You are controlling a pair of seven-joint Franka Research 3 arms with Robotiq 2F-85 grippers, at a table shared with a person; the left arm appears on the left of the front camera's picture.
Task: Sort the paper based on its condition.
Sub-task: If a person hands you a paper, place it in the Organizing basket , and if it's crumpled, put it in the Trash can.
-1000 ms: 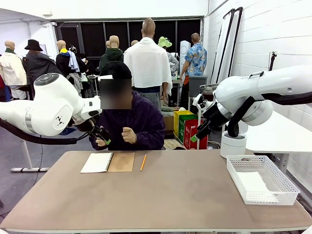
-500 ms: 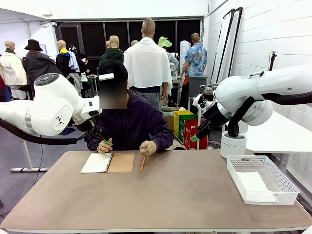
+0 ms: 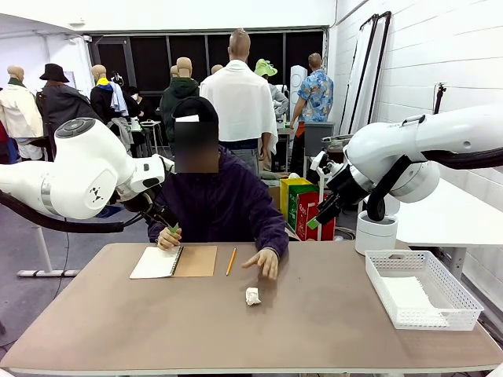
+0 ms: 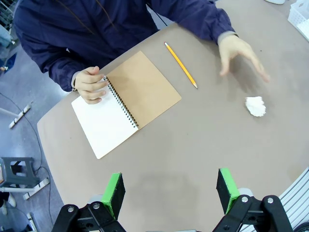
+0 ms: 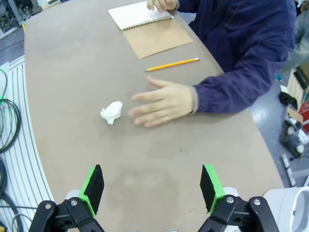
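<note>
Grippers: left gripper [image 4: 170, 181] and right gripper [image 5: 150, 176] hang over the table, jaws apart, nothing held.
Change: crumpled paper [image 3: 252, 295] is new on the table; person's free hand [image 3: 263, 261] has left the pencil [image 3: 231, 261] and now hovers just beside the wad.
Position: right of the notebook [image 3: 174, 261], past the pencil, nearer the robot.
Axis: rounded lump, no clear long axis or heading.
Surface: tan table [image 3: 299, 330]; white mesh basket [image 3: 464, 302] far right of the notebook holds flat sheets [image 3: 413, 298].
Room: white brick wall [image 3: 456, 55] at right.

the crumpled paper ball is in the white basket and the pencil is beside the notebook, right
No: the crumpled paper ball lies on the table by the person's hand, not in the white basket; the front view shows it. The rest holds.
</note>
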